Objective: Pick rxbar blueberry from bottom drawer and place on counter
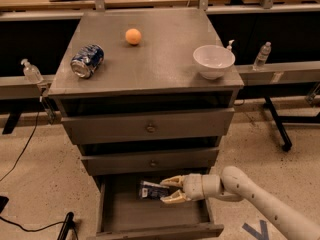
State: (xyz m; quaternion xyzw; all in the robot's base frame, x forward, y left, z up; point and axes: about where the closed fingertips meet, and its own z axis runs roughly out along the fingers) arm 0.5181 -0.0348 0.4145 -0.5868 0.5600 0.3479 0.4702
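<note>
The bottom drawer [159,231] is pulled open below two knobbed drawers. My gripper [166,190] reaches in from the right, over the drawer's back half. Its tan fingers [172,180] are closed on the right end of the rxbar blueberry [151,190], a small flat dark bar with blue and white print. The bar is held roughly level, well above the drawer floor. The counter [160,59] is the grey slab on top of the cabinet.
On the counter lie a tipped blue-and-silver soda can [87,60] at the left, an orange [133,36] at the back and a white bowl [213,60] at the right. The middle drawer's front [150,161] overhangs the gripper. A wooden workbench stands behind.
</note>
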